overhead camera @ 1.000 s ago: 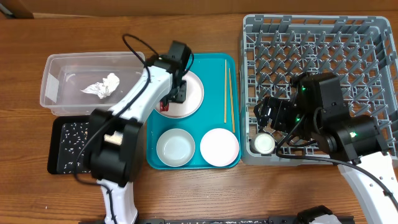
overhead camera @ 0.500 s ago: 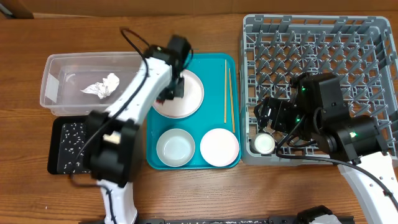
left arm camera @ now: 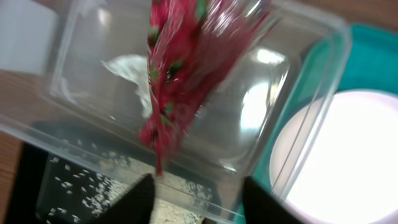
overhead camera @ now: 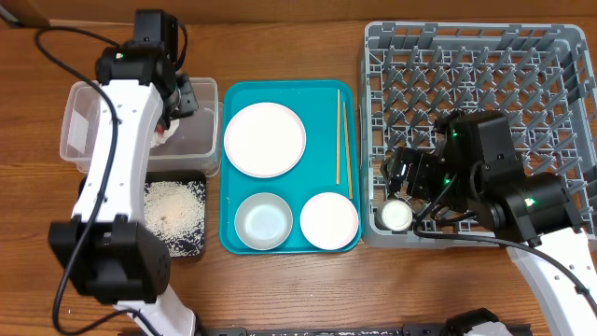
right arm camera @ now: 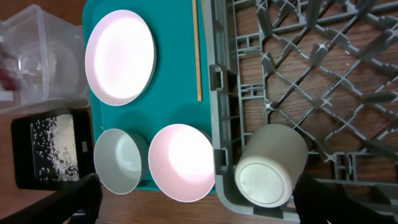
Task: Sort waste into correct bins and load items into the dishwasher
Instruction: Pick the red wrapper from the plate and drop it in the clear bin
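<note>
Grey plastic dish rack (overhead camera: 485,65) fills the right side of the table. Its only load is the small white cup (overhead camera: 395,216), which sits in the corner compartment nearest the pale pink bowl (overhead camera: 329,220). The right gripper (right arm camera: 196,186) hangs over that corner with its fingers spread wide, one on either side of the cup and holding nothing.

Beside the rack lies the teal tray (overhead camera: 322,103). On it are the round white plate (overhead camera: 265,139), the pink bowl, the grey-white bowl (overhead camera: 263,222) and the two chopsticks (overhead camera: 340,135), which lie side by side along the edge next to the rack.

Left of the tray stands the clear tub (overhead camera: 79,140), and the black tray (overhead camera: 191,243) lies just in front of it, carrying a heap of rice grains (overhead camera: 171,207).

The left gripper (left arm camera: 199,190) is over the tub, its fingers well apart and gripping nothing. The red wrapper (left arm camera: 177,68) is above the tub's floor, close to the white tissue (left arm camera: 127,67) lying inside. The wrapper is blurred, so I cannot tell whether it touches the bottom.
</note>
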Motion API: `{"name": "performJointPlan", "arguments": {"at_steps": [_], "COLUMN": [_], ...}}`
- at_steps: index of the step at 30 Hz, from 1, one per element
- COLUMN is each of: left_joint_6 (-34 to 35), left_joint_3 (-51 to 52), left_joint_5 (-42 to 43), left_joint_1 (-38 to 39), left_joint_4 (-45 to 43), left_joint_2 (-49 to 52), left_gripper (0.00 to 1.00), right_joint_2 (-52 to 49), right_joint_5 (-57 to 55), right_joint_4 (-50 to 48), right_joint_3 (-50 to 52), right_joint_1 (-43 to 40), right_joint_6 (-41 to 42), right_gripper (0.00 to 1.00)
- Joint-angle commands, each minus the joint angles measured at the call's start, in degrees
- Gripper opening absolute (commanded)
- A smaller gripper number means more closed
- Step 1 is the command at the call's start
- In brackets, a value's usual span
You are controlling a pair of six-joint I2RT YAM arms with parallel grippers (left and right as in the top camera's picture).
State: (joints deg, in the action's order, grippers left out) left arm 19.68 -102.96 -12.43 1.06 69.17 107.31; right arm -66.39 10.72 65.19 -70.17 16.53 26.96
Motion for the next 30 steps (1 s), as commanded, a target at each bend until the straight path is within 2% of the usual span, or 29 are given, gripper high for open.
{"name": "performJointPlan", "arguments": {"at_steps": [1, 7, 9, 10, 11, 19, 27, 30], "left_joint_6": [-3.19, -3.63, -3.61, -3.43, -3.43, -3.41, -3.43, -4.92], "left_joint_3": [-0.04, -3.04, -3.37, -3.34, -3.34, -3.34, -3.34, -2.86], "left_joint_5": [5.01, 8.02, 9.33, 9.42, 9.16, 9.09, 9.07, 5.03], "left_joint_1": [0.59, 2.67, 4.11, 5.22, 6.34, 14.14, 14.40, 14.88], "left_joint_4": [1.07, 5.49, 7.43, 8.37, 9.03, 11.82, 14.82, 13.84], "left_joint_2": [-0.24, -8.96, -13.38, -16.11, -18.45, -33.55, -38.12, -39.15], "left_gripper": [0.57, 0.60, 0.72, 0.82, 1.00, 1.00, 1.00, 1.00], "right_joint_2": [0.20, 0.15, 0.13, 0.15, 0.13, 0.15, 0.07, 0.09], "right_joint_5": [0.26, 0.28, 0.28, 0.28, 0.28, 0.28, 0.28, 0.26], "right_joint_4": [-0.17, -1.88, -1.86, -1.86, -1.86, -1.86, -1.86, -1.86], "right_joint_3": [-0.66, -0.66, -0.66, -0.66, -0.66, -0.66, -0.66, -0.66], "right_joint_1": [-0.09, -0.09, -0.09, -0.09, -0.09, -0.09, -0.09, -0.09], "right_joint_6": [-0.35, -0.33, -0.33, -0.33, -0.33, -0.33, -0.33, -0.33], "right_gripper": [1.00, 1.00, 1.00, 1.00, 1.00, 1.00, 1.00, 1.00]}}
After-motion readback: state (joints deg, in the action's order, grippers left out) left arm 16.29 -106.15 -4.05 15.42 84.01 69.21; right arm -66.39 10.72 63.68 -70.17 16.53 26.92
